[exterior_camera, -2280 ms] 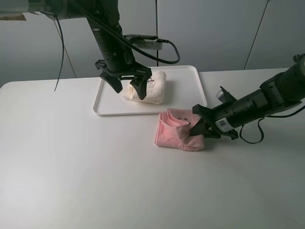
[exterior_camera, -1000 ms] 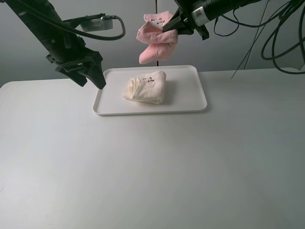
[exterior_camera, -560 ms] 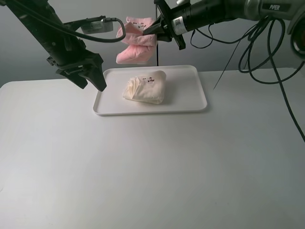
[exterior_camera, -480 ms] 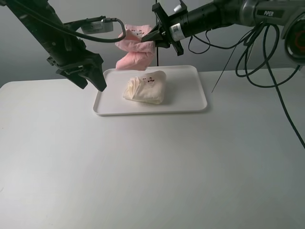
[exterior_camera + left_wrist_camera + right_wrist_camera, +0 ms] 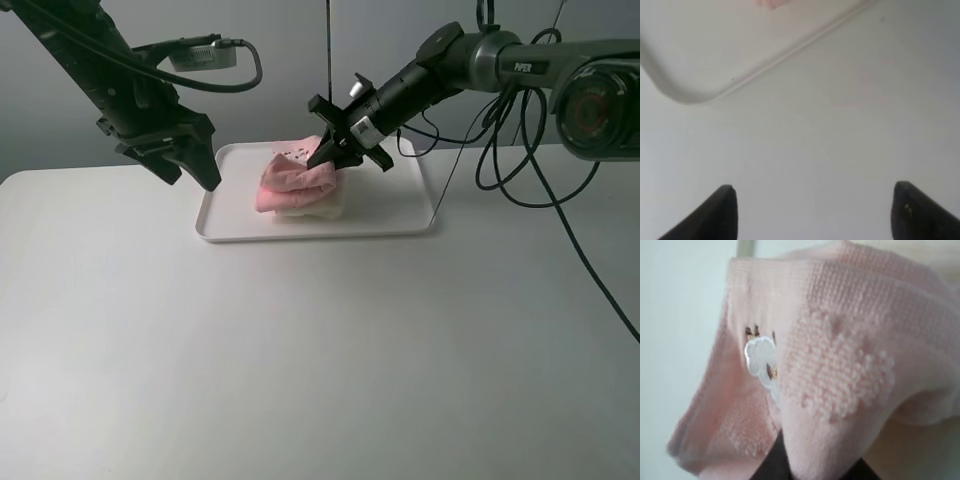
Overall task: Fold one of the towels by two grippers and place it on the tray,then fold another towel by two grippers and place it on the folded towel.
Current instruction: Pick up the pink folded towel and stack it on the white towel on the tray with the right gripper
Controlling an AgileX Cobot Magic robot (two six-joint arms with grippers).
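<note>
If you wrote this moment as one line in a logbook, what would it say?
right end effector: shut on pink towel | pink towel: atop cream towel in tray | left end effector: open, empty, beside tray

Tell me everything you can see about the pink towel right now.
The pink towel is pale pink looped terry, folded into a loose, rumpled bundle with a small white embroidered mark. It rests on the cream towel in the white tray. The right pincer is shut on its upper edge, its dark fingers partly under the cloth.
</note>
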